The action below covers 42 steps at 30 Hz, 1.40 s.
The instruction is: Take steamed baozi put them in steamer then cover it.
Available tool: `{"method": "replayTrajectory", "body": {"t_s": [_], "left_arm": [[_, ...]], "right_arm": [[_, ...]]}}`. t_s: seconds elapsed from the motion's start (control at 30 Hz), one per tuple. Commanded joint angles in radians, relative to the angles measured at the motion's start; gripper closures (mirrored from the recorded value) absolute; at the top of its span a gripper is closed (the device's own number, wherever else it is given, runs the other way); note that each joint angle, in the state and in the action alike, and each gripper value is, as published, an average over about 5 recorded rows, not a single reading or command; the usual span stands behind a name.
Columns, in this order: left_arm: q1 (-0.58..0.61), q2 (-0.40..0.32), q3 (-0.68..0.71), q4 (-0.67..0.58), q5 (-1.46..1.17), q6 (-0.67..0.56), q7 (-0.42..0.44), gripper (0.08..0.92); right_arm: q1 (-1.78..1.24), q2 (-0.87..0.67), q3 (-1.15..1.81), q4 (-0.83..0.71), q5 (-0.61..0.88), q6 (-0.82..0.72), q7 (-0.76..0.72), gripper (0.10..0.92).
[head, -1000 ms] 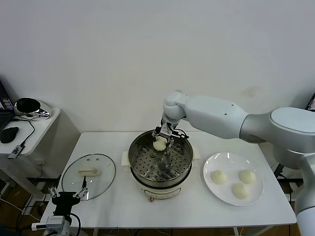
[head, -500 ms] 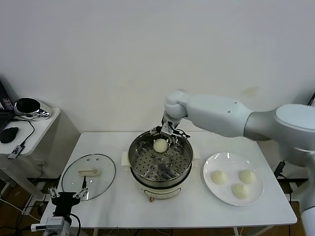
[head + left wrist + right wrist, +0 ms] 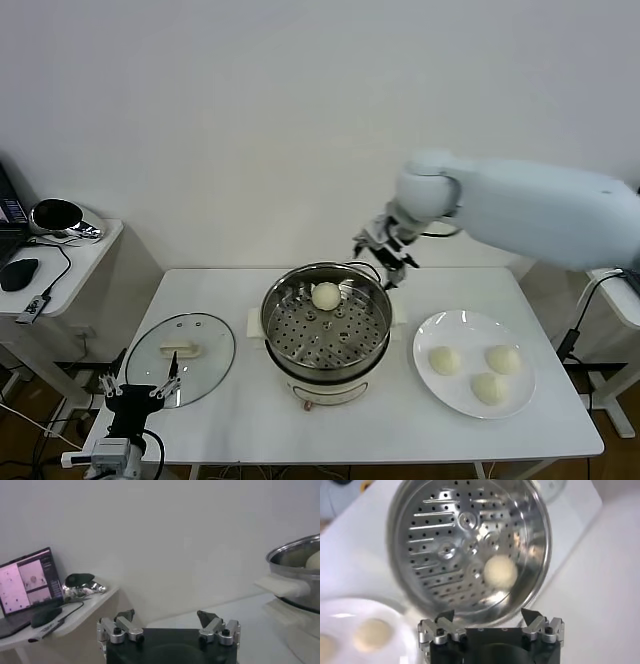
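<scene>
Nearest: left gripper (image 3: 137, 392) parked low beside cover (image 3: 180, 358), fingers spread, empty. Three baozi (image 3: 444, 360) on plate (image 3: 432, 378). One baozi (image 3: 326, 295) on steamer (image 3: 325, 325) tray. Beyond: right gripper (image 3: 384, 252) above far rim, spread, empty.

Bright, even light; blurred right wrist view

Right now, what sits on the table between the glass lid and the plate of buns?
In the head view, the steamer stands between the glass lid and the plate, with one bun inside it.
</scene>
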Motion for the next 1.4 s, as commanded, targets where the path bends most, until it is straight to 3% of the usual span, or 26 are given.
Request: {"method": "replayTrajectory", "body": {"t_s": [0.03,0.37,0.7,1.03,1.4], "left_arm": [[-0.001,0.002,0.001,-0.003,0.001,0.001,0.001,0.177],[-0.002,0.004,0.005,0.008,0.003,0.0,0.0,0.177],[0.0,-0.005,-0.015,0.011,-0.002,0.001,-0.001,0.177],[0.01,-0.01,-0.031,0.008,-0.007,0.003,-0.002,0.177],[0.01,-0.01,-0.035,0.018,-0.005,0.003,0.0,0.177]], "right_arm": [[0.021,-0.293,-0.008,0.166,0.022,-0.219,-0.007,0.203],[-0.27,-0.389,0.09,0.104,-0.178,-0.095,-0.017,0.203],[-0.594,-0.29,0.338,-0.025,-0.282,-0.024,-0.012,0.203],[-0.755,-0.168,0.454,-0.192,-0.336,0.025,-0.008,0.203],[-0.831,-0.071,0.528,-0.277,-0.354,0.049,0.026,0.203]]}}
